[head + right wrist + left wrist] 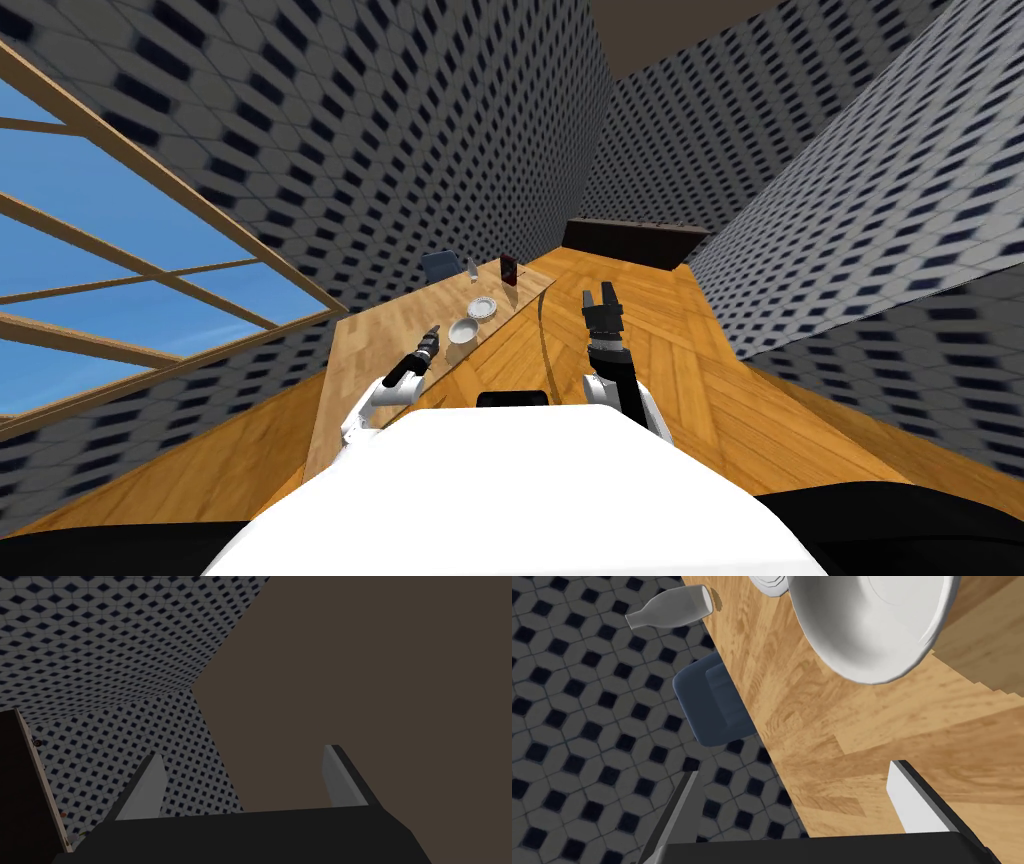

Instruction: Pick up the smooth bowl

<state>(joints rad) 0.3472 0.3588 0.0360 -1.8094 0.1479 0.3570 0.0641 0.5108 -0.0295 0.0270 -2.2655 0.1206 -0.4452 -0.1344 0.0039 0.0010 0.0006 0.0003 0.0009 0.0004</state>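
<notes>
The smooth white bowl sits on the wooden table, near its right edge. My left gripper hovers just short of the bowl, pointing at it, apart from it. Its fingers stand open with nothing between them. My right gripper is raised to the right of the table over the floor, open and empty.
A second white dish lies just beyond the bowl. Farther along the table stand a pale bottle and a dark red box. A blue chair stands at the table's far end. A dark cabinet lines the far wall.
</notes>
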